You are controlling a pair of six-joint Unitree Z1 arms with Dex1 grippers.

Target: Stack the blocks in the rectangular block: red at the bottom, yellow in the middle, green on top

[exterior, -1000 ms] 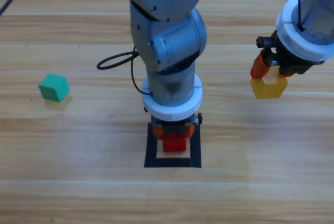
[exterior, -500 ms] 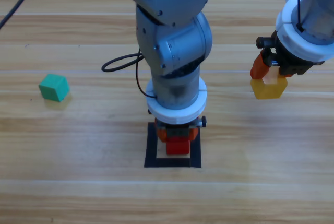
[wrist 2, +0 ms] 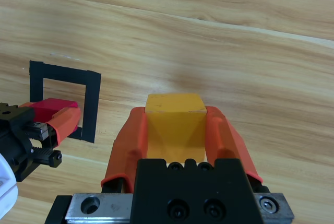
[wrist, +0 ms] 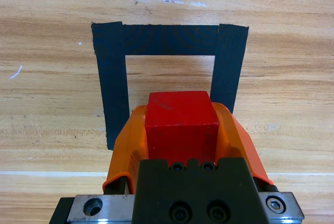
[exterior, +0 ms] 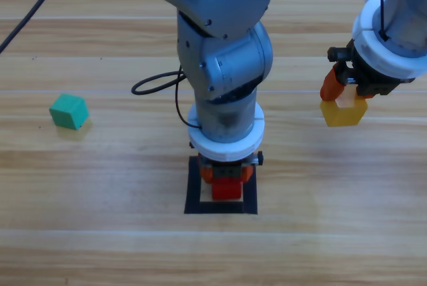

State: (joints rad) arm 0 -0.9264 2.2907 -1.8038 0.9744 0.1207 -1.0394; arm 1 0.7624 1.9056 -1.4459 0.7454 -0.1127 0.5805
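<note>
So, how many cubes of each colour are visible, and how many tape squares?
Red cube: 1, in the left gripper
Yellow cube: 1, in the right gripper
Green cube: 1, on the table
Black tape square: 1
Total: 4

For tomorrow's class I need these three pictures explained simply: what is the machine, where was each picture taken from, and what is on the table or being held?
The machine is two grey robot arms at a wooden table. One picture looks down from above; the other two come from small cameras on each arm's wrist, looking along its orange jaws.

The left gripper is in the middle, shut on a red cube over a square of black tape. The wrist picture shows the cube at the square's near edge; whether it touches the table cannot be told.

The right gripper waits on the right, shut on a yellow cube.

A green cube lies alone on the table, far left.
</note>
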